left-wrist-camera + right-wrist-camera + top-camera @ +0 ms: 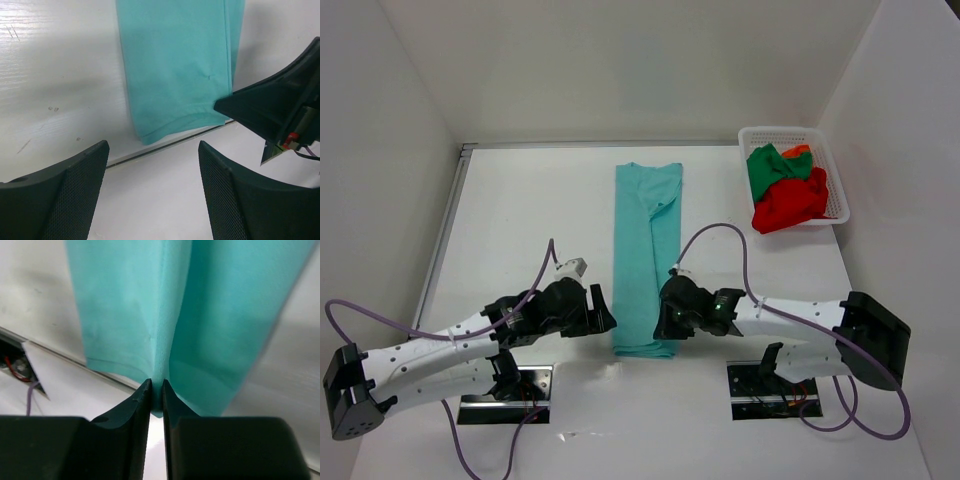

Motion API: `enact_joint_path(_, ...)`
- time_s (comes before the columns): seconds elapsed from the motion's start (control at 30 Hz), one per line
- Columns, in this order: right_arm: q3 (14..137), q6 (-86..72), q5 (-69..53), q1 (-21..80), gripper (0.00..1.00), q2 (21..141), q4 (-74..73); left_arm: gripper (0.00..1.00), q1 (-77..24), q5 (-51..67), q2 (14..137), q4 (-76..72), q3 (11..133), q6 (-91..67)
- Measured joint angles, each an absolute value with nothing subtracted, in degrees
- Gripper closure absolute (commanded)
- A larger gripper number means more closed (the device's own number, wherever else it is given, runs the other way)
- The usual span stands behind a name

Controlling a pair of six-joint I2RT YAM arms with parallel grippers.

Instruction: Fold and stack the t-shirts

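Teal cloth t-shirt [648, 250] lies on the white table [520, 220], folded into a long narrow strip. It runs from near to far at the middle of the table, between the two arms. One sleeve edge and the collar show at the far end; the hem is at the near end.

Right gripper [665, 318] sits at the near right corner of the strip. In the right wrist view its fingers [140, 405] are drawn almost together, clamped on a raised ridge of the teal cloth t-shirt [210, 315] at the hem. The cloth rises into a crease running away from the right gripper [156, 385].

Left gripper [603, 312] is low, just left of the strip's near end, and does not touch it. Its two mesh-faced fingers [80, 185] stand wide apart with nothing between them. In the left wrist view the hem corner of the teal cloth t-shirt [180, 65] lies flat beyond the left gripper [152, 147], and the right gripper [270, 110] is at that hem's right edge.

White plastic lattice basket [775, 131] is at the far right corner. It holds a dark green cloth t-shirt [770, 168], a red cloth t-shirt [790, 202] spilling over the near rim, and a bit of an orange cloth t-shirt [800, 152], all crumpled.
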State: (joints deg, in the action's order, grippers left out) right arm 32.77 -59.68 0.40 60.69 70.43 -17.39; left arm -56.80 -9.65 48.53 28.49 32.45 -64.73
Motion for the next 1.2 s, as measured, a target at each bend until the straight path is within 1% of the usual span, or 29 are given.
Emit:
enact_joint_path(0.03,32.4,-59.8,0.2,60.7,0.79,70.7,-17.4,0.2,-56.8,-9.6,48.5,28.4,32.4,-64.7)
enact_joint_path(0.1,32.2,-60.1,-0.3,60.7,0.75,71.7,-17.5,0.2,-56.8,-9.6,48.5,28.3,32.4,-64.7)
enact_joint_path(0.2,32.1,-60.2,-0.7,60.7,0.73,72.8,-17.5,0.2,-56.8,-9.6,48.5,28.3,32.4,-64.7)
enact_joint_path(0.27,32.1,-60.2,-0.7,60.7,0.73,73.1,-17.6,0.2,-56.8,-9.6,48.5,28.3,32.4,-64.7)
enact_joint_path(0.37,32.0,-60.2,-0.8,60.7,0.68,73.1,-17.5,0.18,-56.8,-9.6,48.6,28.3,32.4,-64.7)
enact_joint_path(0.43,31.5,-60.3,-0.9,60.7,0.58,73.1,-17.5,0.18,-56.8,-9.6,48.9,28.3,32.4,-64.7)
enact_joint_path(0.47,31.2,-60.4,-0.9,60.7,0.51,73.1,-17.7,0.18,-56.8,-9.6,49.2,28.3,32.4,-64.7)
enact_joint_path(0.5,31.0,-60.4,-0.9,60.7,0.44,73.1,-17.8,0.16,-56.8,-9.6,49.7,28.2,32.5,-64.6)
enact_joint_path(0.53,30.9,-60.4,-0.9,60.7,0.34,73.0,-18.3,0.15,-56.8,-9.6,50.4,28.2,32.5,-64.6)
enact_joint_path(0.57,30.9,-60.7,-1.0,60.7,0.3,72.6,-18.6,0.15,-56.8,-9.6,51.1,28.2,32.5,-64.4)
enact_joint_path(0.63,30.9,-60.6,-0.5,60.6,0.25,70.5,-19.7,0.1,-56.8,-9.6,52.6,28.1,32.5,-64.4)
enact_joint_path(0.77,31.4,-60.8,1.8,60.6,0.21,63.8,-24.4,0.05,-56.8,-9.5,55.9,27.8,32.9,-63.4)
enact_joint_path(0.9,32.0,-61.7,3.8,60.6,0.19,57.9,-26.4,0.05,-56.8,-9.1,58.1,27.0,33.8,-62.7)
enact_joint_path(1.2,30.0,-63.7,4.3,60.6,0.19,59.1,-28.1,0.05,-56.3,-6.7,65.7,24.6,36.1,-59.6)
